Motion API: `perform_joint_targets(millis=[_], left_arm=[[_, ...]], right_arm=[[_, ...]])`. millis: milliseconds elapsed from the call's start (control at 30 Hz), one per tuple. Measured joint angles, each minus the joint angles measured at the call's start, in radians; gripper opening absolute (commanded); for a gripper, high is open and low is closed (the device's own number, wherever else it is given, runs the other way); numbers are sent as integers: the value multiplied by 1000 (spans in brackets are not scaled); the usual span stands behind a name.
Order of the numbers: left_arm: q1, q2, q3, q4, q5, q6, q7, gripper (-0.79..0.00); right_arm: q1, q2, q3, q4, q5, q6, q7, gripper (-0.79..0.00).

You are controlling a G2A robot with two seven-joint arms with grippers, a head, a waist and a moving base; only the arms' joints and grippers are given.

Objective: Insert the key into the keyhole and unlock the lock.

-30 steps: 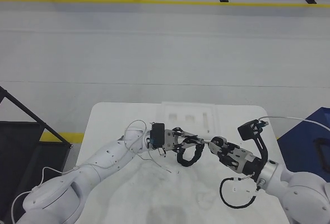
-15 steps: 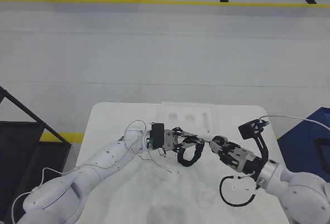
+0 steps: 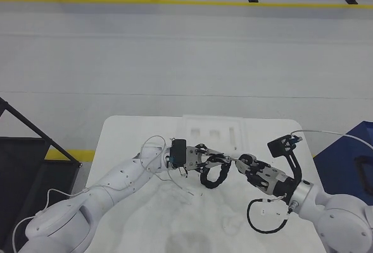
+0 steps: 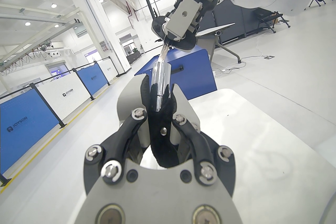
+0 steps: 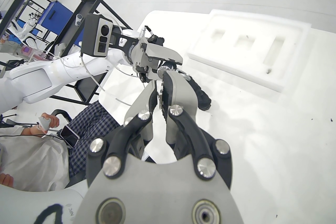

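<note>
Table point(image 3: 271, 134) beneath key point(image 4: 165, 49) at lock point(image 4: 160, 78)

Printed logo — on the barrier panels point(image 4: 67, 95).

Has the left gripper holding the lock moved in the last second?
No. In the top view the left gripper and the lock keep the same place relative to the white foam tray.

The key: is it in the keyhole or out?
In, it seems: the key runs from the right gripper into the end of the lock.
</note>
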Motion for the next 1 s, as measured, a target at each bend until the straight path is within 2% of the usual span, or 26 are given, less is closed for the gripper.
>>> perform_joint_targets(millis=[1000], left_arm=[[-6, 6, -28, -14, 81, 1, 1, -785]], right_arm=[[17, 3, -20, 0, -10, 38, 41, -785]])
